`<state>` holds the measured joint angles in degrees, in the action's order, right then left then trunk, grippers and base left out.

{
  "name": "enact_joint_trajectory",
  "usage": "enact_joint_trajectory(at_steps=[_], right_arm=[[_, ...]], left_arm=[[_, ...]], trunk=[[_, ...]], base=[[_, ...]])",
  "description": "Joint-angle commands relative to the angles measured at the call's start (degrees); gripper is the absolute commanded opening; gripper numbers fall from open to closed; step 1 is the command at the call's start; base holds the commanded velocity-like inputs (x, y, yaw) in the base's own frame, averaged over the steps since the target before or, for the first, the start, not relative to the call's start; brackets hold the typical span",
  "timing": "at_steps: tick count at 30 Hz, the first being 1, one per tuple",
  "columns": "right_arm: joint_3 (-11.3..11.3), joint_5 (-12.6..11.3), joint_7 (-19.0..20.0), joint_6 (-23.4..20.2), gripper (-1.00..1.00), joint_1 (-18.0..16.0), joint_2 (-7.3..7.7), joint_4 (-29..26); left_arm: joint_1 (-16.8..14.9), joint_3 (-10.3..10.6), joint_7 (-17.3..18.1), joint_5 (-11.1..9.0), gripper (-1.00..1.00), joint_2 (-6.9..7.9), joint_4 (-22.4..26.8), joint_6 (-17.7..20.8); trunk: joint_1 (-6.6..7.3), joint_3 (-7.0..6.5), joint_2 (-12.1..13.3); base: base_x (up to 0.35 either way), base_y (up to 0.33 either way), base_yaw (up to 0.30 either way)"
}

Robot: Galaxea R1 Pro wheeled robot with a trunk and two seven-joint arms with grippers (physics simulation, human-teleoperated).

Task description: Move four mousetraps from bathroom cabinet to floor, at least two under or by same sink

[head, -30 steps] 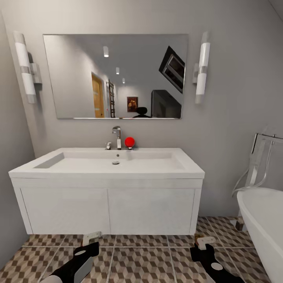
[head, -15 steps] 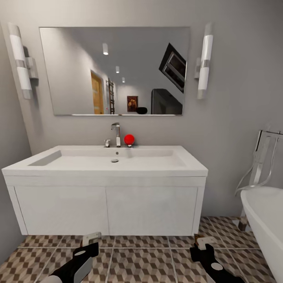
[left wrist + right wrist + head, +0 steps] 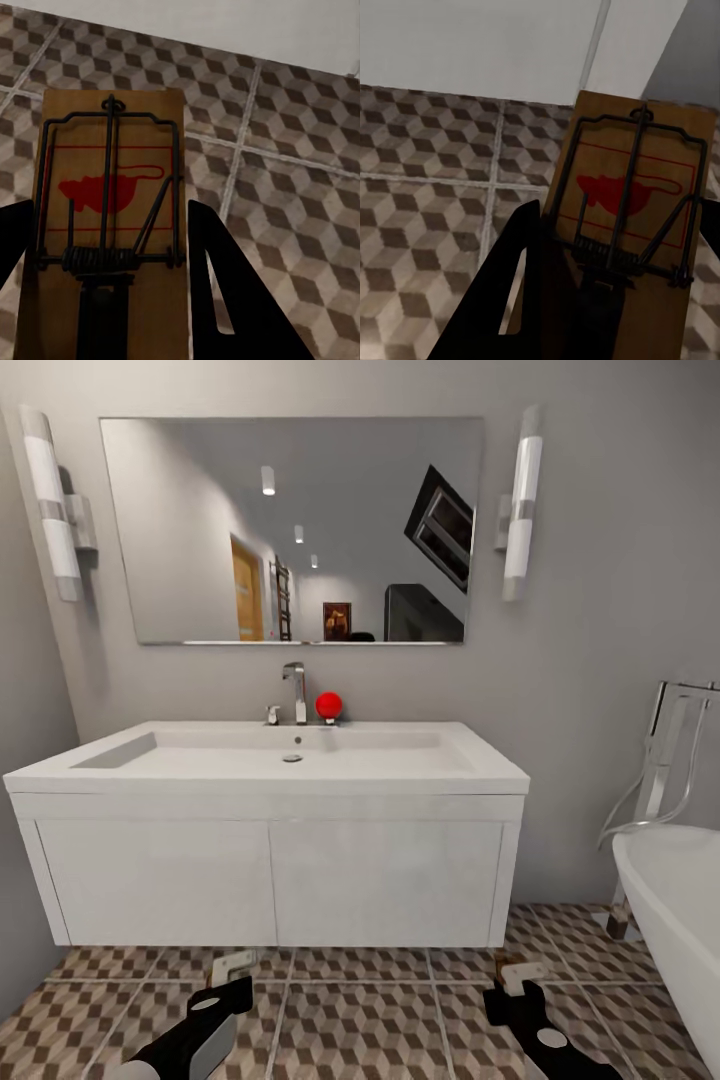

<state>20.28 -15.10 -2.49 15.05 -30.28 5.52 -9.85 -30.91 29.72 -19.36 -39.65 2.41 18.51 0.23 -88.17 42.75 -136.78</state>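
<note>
Facing the sink [image 3: 290, 755] squarely, the robot is standing on the bathroom floor [image 3: 360, 1025] with one mousetrap in each arm, so the step in hand is the placing, not the fetching.

On the left side, the left end effector [image 3: 232, 972] is gripping a mousetrap [image 3: 232, 966] by its near end; in the left wrist view the same mousetrap [image 3: 109, 214] is lying flat between the two dark fingers [image 3: 225, 296], with the wire frame and the red mark facing the camera and the patterned tiles below it. It is hanging above the floor, near the left half of the white vanity [image 3: 270, 880], and is not touching the tiles as far as I can judge.

In the middle, the basin is carrying a chrome tap [image 3: 296, 695] and a small red ball [image 3: 329, 706], under a wide mirror [image 3: 290, 530].

On the right side, the right end effector [image 3: 520, 978] is holding the second mousetrap [image 3: 522, 972] in the same manner; the right wrist view is showing this mousetrap [image 3: 634, 225] clamped at its near end, with the corner of the vanity beyond it. The white bathtub [image 3: 675, 930] is standing close to this arm.

The next move, I think, is asking for lowering both arms until the boards are resting on the tiles just beside the vanity foot, then opening the fingers. The right arm is needing care because of the bathtub edge.
</note>
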Motion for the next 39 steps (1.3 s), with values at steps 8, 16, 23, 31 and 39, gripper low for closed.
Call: enact_joint_trajectory(at_steps=[8,16,23,31,39], right_arm=[[0.5,-0.4,-0.1,0.2,-1.00,0.0,0.02,0.0],[0.5,-0.4,0.0,0.2,-1.00,0.0,0.02,0.0],[0.6,-0.4,0.0,0.1,-1.00,0.0,-0.04,0.0],[0.6,-0.5,0.0,0.1,-1.00,0.0,-0.05,0.0],[0.6,-0.4,0.0,0.1,-1.00,0.0,-0.06,0.0]], left_arm=[[0.0,0.5,-0.5,-0.3,-1.00,0.07,0.1,0.1],[0.0,0.5,-0.5,-0.3,-1.00,0.18,0.1,0.1],[0.0,0.5,-0.5,-0.3,-1.00,0.04,0.1,0.1],[0.0,0.5,-0.5,-0.3,-1.00,0.05,0.1,0.0],[0.0,0.5,-0.6,-0.3,-1.00,0.05,0.1,0.2]], trunk=[[-1.75,1.51,-3.3],[-3.51,2.94,-6.5],[-3.69,4.49,-6.6],[-3.89,6.27,-6.7],[-4.10,8.04,-6.8]], base=[[0.000,0.000,0.000],[0.059,0.000,0.000],[0.176,0.000,0.000],[0.006,0.000,0.000],[0.128,0.000,0.000]])
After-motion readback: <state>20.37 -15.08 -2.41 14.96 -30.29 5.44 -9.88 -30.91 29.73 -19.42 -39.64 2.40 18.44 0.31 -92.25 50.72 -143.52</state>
